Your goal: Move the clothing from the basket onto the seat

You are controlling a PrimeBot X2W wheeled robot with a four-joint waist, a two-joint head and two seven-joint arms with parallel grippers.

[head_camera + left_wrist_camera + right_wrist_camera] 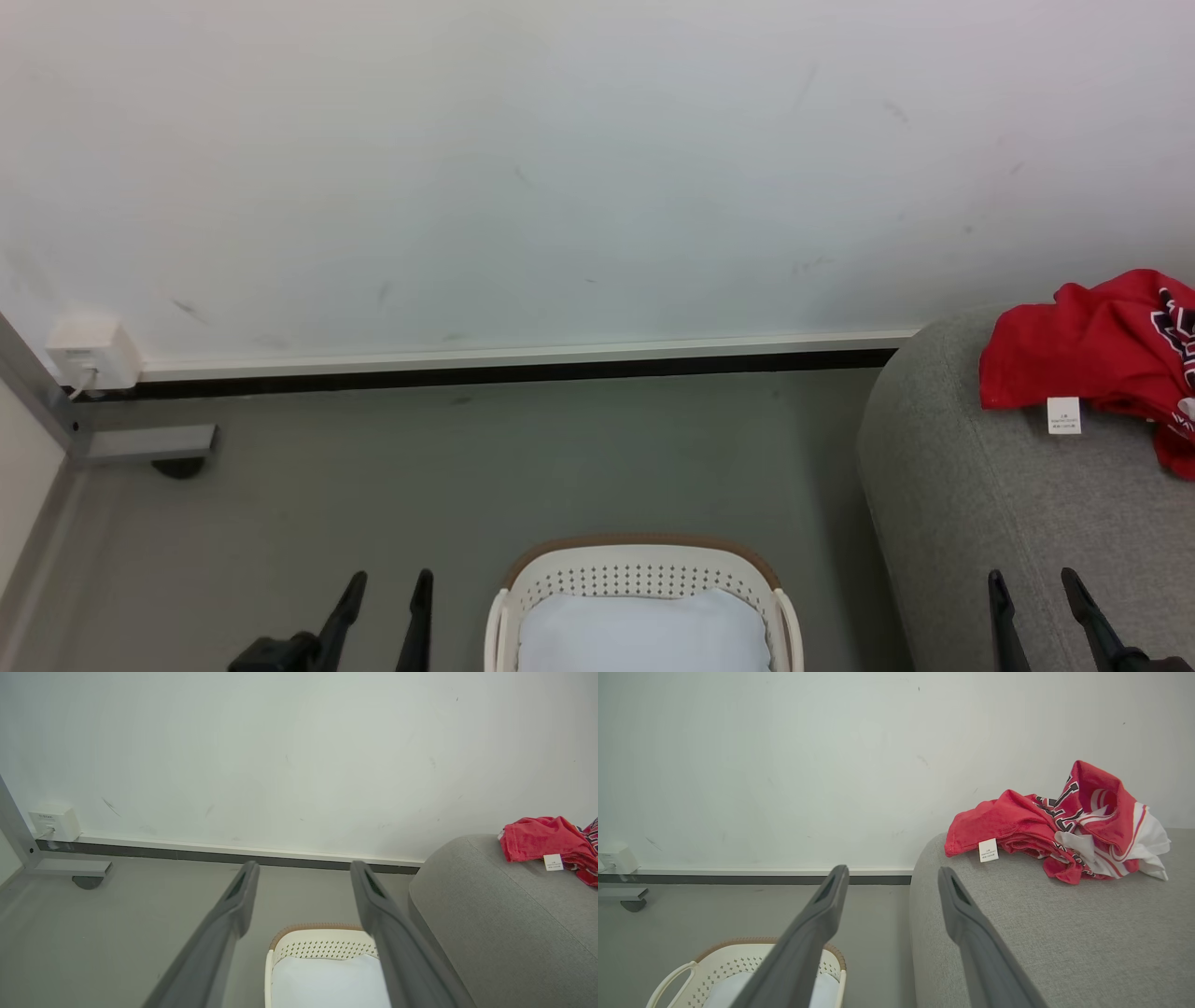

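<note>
Clothing (1017, 821) lies heaped on grey seat (1041, 933), seemingly touching white wall (784, 765).

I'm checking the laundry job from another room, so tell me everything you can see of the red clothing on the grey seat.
The clothing is a crumpled heap of soft red fabric with white panels, white stripe trim and black-and-white lettering partly folded out of sight. It lies loose on top of the grey woven seat, towards its rounded end. A small white label hangs from the hem on that side. The white wall is close behind; whether the heap touches it can't be told.
</note>
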